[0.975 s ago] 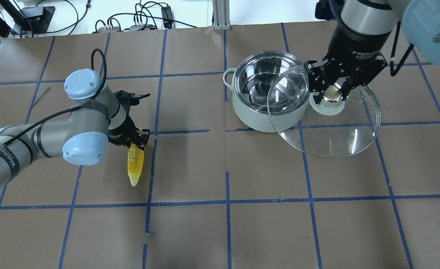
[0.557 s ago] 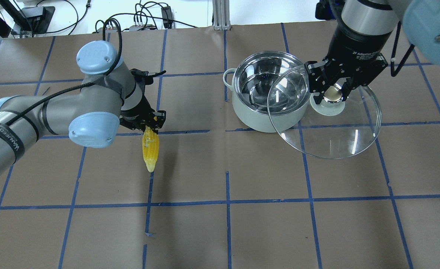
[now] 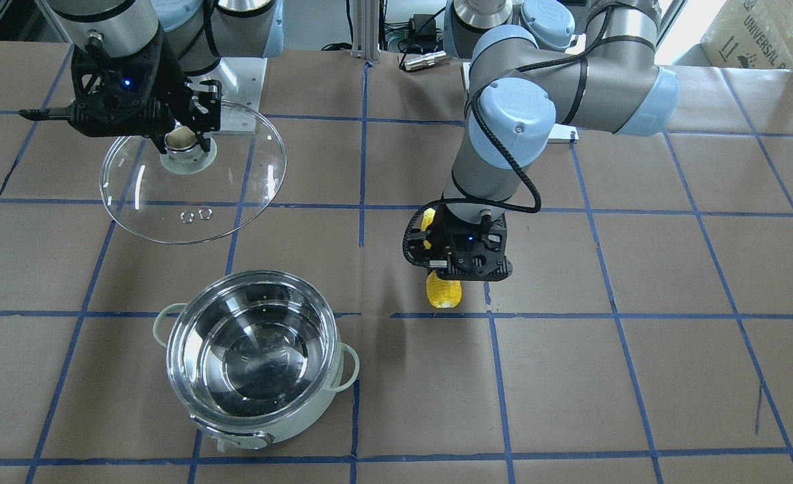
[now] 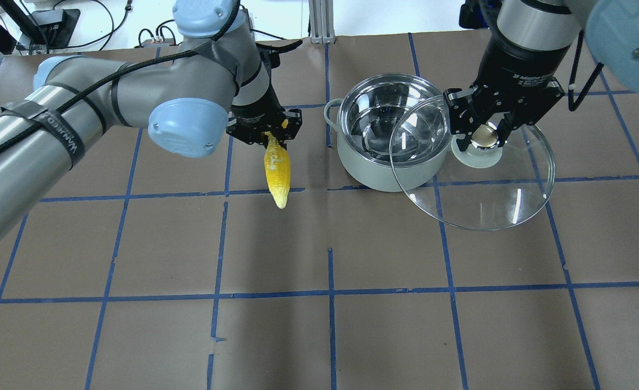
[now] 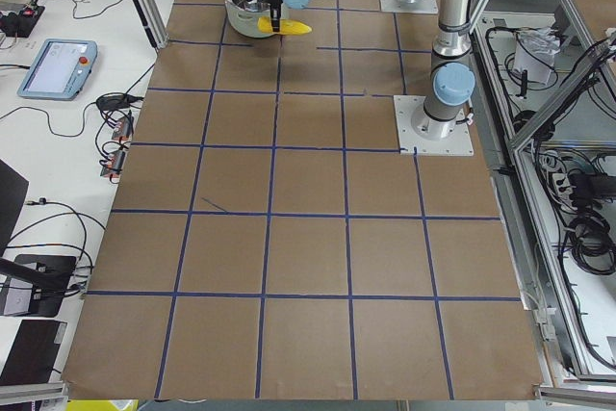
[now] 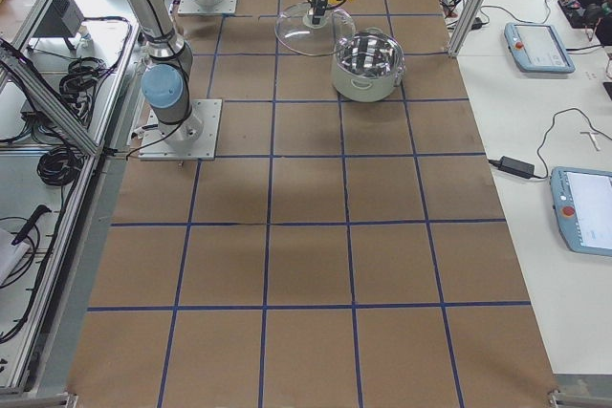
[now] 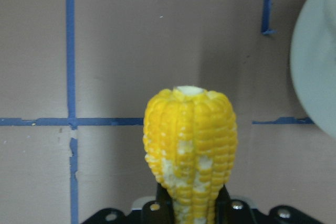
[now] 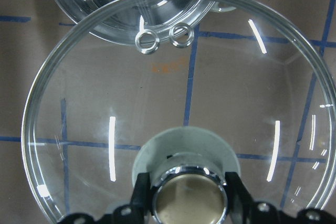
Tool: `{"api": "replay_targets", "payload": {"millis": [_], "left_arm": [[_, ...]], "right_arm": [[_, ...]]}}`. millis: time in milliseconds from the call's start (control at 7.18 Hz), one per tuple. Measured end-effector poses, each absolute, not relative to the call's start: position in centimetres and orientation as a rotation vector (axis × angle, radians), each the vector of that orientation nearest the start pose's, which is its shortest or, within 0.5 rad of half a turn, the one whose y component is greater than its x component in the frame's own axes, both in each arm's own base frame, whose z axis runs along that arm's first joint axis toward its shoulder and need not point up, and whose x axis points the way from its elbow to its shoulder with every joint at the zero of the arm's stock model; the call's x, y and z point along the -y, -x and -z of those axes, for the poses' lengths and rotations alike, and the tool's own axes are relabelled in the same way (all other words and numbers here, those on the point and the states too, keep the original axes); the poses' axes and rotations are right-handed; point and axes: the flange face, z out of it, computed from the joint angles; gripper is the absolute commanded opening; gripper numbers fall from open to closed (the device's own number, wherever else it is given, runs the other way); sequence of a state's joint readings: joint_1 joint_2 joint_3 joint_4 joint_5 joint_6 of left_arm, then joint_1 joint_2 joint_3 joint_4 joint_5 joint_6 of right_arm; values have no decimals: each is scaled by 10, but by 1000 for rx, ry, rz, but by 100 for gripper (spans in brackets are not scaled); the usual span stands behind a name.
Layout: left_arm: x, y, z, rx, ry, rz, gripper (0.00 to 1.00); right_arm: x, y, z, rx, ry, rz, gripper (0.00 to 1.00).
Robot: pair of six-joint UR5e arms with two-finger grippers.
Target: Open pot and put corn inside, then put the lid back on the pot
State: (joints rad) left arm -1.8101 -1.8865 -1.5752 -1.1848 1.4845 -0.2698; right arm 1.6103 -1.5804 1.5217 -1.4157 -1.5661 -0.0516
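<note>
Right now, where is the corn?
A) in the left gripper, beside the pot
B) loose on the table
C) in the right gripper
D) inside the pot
A: the left gripper is shut on the corn beside the pot, whose interior is empty; the right gripper holds the lid.

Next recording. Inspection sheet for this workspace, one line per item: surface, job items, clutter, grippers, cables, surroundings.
Surface: table, brown paper with a blue tape grid.
Pot: open, empty, upright on the table.
Corn: held off the table by the left gripper, beside the pot, not in it.
Lid: raised off the pot, held by its knob.
Clutter: nothing seen.
Grippers: left gripper shut on the corn; right gripper shut on the knob.
Cables: black cable along the left arm; loose leads beyond the table's far edge.
Surroundings: control tablets beside the table.
</note>
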Motion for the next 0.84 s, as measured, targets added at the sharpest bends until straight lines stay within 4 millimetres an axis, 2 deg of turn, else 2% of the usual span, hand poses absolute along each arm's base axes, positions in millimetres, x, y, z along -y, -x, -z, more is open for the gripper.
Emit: {"api": "replay_targets", "payload": {"millis": [278, 418, 696, 835], "left_arm": [[580, 328, -362, -3257, 34, 127, 24], [587, 347, -367, -3265, 34, 155, 24], [596, 379, -370, -3277, 16, 193, 24], [604, 394, -369, -3282, -2, 209, 24]], "right_arm": [[472, -145, -502, -3138, 123, -155, 27], [474, -130, -500, -3149, 87, -172, 27], [477, -106, -497, -3173, 25, -195, 27], [478, -102, -497, -3183, 15, -199, 27]]}}
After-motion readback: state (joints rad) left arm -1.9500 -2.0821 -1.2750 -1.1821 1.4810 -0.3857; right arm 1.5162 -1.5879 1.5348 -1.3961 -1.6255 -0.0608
